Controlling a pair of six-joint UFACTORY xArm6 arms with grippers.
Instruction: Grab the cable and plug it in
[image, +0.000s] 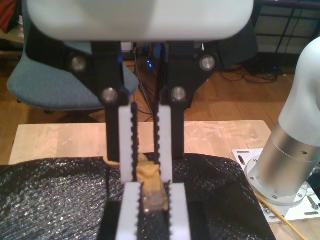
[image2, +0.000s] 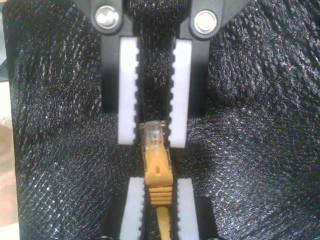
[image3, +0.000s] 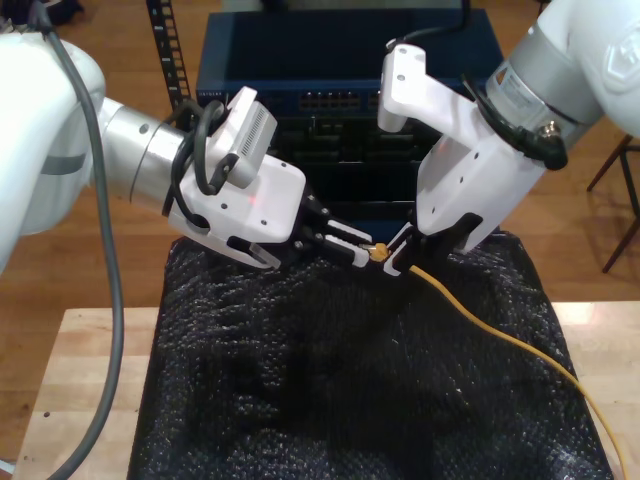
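Observation:
The yellow-orange cable (image3: 500, 335) trails from the exterior view's lower right up to its plug (image3: 379, 253), held in the air above the black mat. My first gripper (image3: 397, 262), on the arm at the exterior view's right, is shut on the plug's orange boot (image2: 159, 175). My second gripper (image2: 154, 142) faces it from the exterior view's left. Its white pads (image2: 129, 90) flank the clear plug tip (image2: 152, 135) with thin dark gaps either side. In the first wrist view, my first gripper (image: 146, 175) meets my second gripper (image: 155, 187) around the plug (image: 152, 197).
A blue network switch (image3: 340, 70) with rows of ports stands behind the grippers. Black bubbled mat (image3: 300, 380) covers the wooden table (image3: 80, 380). An arm base (image: 295, 165) on a white plate stands on the table, and a blue chair (image: 55, 85) lies beyond the table.

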